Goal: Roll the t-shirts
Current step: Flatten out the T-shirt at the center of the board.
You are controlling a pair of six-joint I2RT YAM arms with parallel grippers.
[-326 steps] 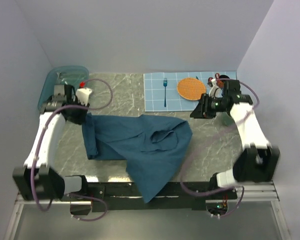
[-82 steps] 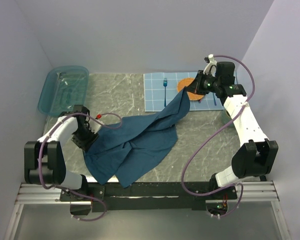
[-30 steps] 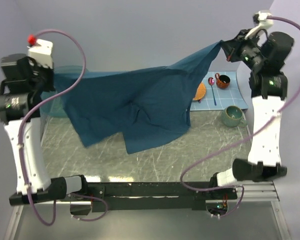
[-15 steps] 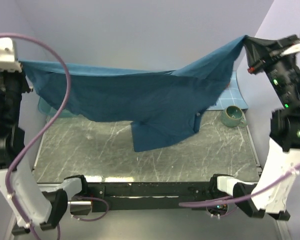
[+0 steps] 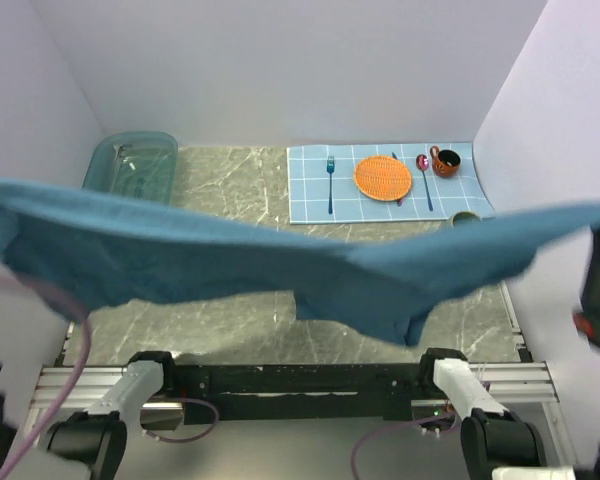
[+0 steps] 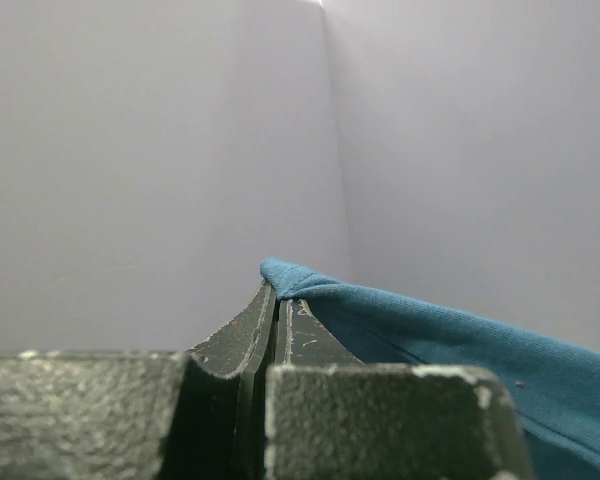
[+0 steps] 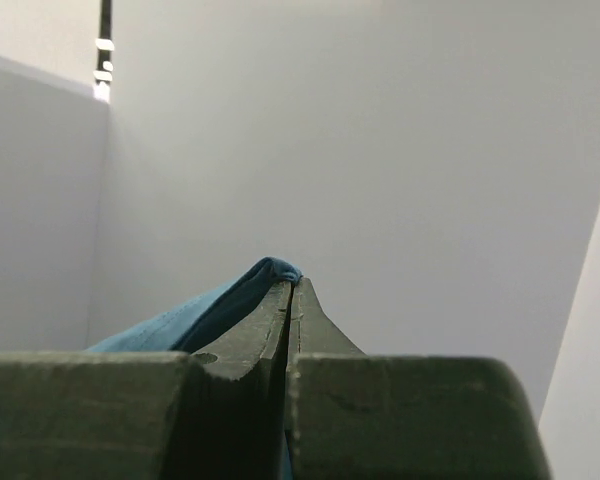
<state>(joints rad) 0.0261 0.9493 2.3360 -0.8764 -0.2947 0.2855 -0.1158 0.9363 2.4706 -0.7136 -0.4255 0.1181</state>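
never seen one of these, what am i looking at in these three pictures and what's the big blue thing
This is a two-armed robot bolted to the near edge of a table. The wide picture comes from a fixed camera above and behind it. The other two come from a camera on each wrist, looking along its claw. The blue thing is a t-shirt, held up in the air and stretched between the arms. The left claw and the right claw are each pinched shut on an edge of it. On the table sit a see-through tub and a gridded placemat carrying an orange plate, a fork, a spoon and a mug.
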